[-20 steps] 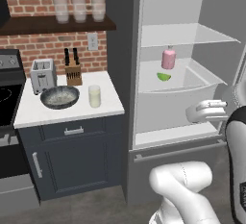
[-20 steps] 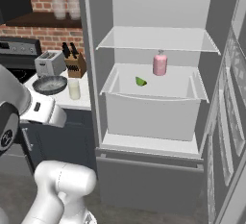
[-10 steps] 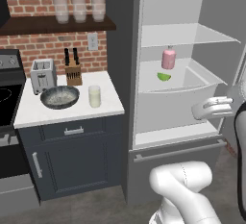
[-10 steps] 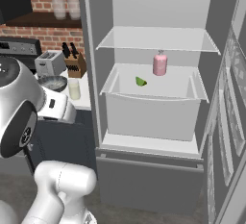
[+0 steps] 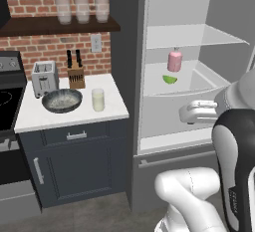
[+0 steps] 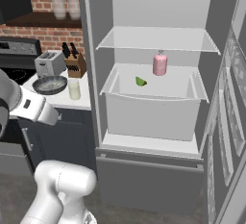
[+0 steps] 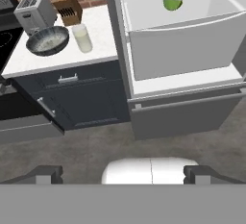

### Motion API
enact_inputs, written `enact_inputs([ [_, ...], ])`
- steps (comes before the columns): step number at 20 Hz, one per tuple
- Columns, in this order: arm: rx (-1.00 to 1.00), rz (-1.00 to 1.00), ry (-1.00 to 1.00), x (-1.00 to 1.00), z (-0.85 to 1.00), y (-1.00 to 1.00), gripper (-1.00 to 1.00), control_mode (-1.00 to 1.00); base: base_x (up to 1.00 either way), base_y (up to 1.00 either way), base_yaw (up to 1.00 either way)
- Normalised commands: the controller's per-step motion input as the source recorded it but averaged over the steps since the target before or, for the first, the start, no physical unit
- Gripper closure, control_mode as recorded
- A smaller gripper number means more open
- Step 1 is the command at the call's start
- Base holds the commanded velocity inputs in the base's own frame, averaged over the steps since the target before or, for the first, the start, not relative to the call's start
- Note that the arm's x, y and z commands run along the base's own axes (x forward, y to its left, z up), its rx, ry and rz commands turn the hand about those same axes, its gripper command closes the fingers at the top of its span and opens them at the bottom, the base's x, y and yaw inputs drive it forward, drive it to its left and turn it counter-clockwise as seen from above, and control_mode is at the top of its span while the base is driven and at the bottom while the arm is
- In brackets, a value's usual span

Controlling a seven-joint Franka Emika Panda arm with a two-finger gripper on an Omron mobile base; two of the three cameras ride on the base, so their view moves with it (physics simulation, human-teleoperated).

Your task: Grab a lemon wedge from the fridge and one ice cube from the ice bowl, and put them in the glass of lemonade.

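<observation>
The fridge (image 5: 226, 7) stands open, its door (image 6: 229, 136) swung out to the right. On its white lower shelf lies the small green lemon wedge (image 5: 170, 79) (image 6: 140, 81) (image 7: 172, 3), just left of and in front of a pink bottle (image 5: 175, 60). On the white counter sit the dark ice bowl (image 5: 62, 100) (image 7: 47, 40) and, to its right, the glass of lemonade (image 5: 98, 99) (image 6: 74, 89) (image 7: 82, 38). My gripper (image 7: 122, 174) is open, its fingertips (image 7: 48, 172) wide apart with nothing between them. It hangs well back from the fridge and counter, above the floor.
A silver toaster (image 5: 45, 78) and a knife block (image 5: 75, 76) stand behind the bowl. Three tall glasses (image 5: 82, 5) line a dark shelf on the brick wall. A stove (image 5: 7, 96) adjoins the counter's left end. A white drawer front (image 7: 182, 45) rises before the shelf.
The arm has swung between the earlier frames and now: its white link moved left in the left base view and also in the right base view. The gripper stays open. Nothing else moved.
</observation>
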Motion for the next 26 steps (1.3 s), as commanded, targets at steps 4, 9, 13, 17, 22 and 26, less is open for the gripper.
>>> enact_inputs([
  [4,0.00,0.00,0.00,0.00,0.00,0.00,-1.00,-1.00,0.00,0.00,0.00],
  [9,0.00,0.00,0.02,0.12,-0.10,-0.01,-1.00,-1.00,0.00,0.00,0.00],
  [13,0.00,0.00,0.06,0.14,-0.11,-0.04,-1.00,-1.00,0.00,0.00,0.00],
  [17,0.00,0.00,0.05,0.07,-0.17,0.00,-1.00,-1.00,0.00,0.00,0.00],
  [22,0.00,0.00,0.00,0.00,-0.08,0.00,-1.00,1.00,0.00,-0.11,0.03],
  [26,0.00,0.00,0.00,0.00,0.00,0.00,-1.00,1.00,0.00,-0.65,0.17],
])
